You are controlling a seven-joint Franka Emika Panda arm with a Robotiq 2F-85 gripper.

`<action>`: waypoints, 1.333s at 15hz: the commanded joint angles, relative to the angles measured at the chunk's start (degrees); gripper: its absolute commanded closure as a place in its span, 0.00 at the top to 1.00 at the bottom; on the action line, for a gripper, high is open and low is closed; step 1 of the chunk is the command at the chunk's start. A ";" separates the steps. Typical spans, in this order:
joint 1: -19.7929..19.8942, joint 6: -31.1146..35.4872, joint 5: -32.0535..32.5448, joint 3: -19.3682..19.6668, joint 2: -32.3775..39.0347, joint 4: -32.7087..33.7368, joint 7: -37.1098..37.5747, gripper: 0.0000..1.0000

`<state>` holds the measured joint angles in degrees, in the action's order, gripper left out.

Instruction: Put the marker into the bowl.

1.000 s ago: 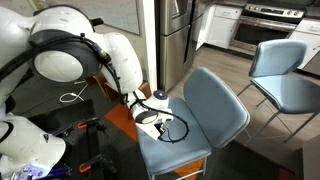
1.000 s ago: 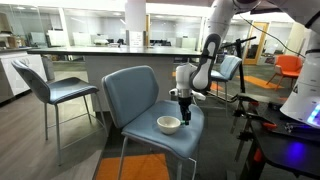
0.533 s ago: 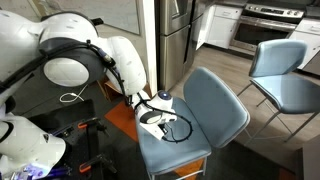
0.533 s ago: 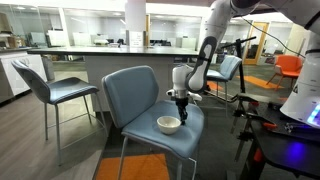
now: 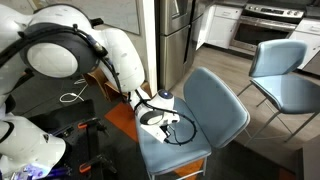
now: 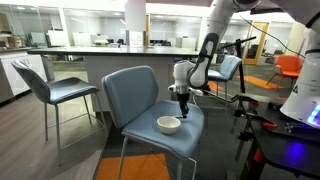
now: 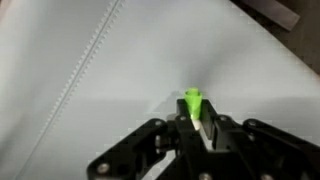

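- Above the chair seat, the hand (image 6: pixel 183 96) stood slightly higher in an exterior view than it had half a second before. The shift was small and mostly sideways.
- The wrist view confirmed that the hand was clamped on the marker (image 7: pixel 193 100). Its green tip stuck out between the closed jaws, and only bare chair fabric and a stitched seam lay beyond it.
- The bowl (image 6: pixel 169 124) had not moved over the last second. It sat upright on the chair seat, and I saw nothing in it.
- The marker was therefore clear of the chair seat, carried in the hand, low and just beside the bowl and not in it. The bowl did not show in the wrist view, so I judged that the tip was not yet over the opening.
- My reading was that the pick was done and the lift was under way. The transfer to the bowl remained.
- The next move, in my judgement, called for a short sideways travel until the opening lay under the tip, then a low release.
- Risk noted: a slim marker released off-centre could strike the rim and roll off the chair seat.
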<state>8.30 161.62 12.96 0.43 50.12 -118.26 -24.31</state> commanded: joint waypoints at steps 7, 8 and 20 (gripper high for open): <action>-7.98 -11.71 1.93 1.40 -13.56 -7.59 7.10 0.05; -8.31 -13.36 1.53 0.39 -13.88 -6.87 6.61 0.05; -11.87 -17.58 0.51 -2.38 -6.08 3.49 9.29 0.46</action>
<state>-3.42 143.76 13.10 -1.94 42.83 -116.78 -17.39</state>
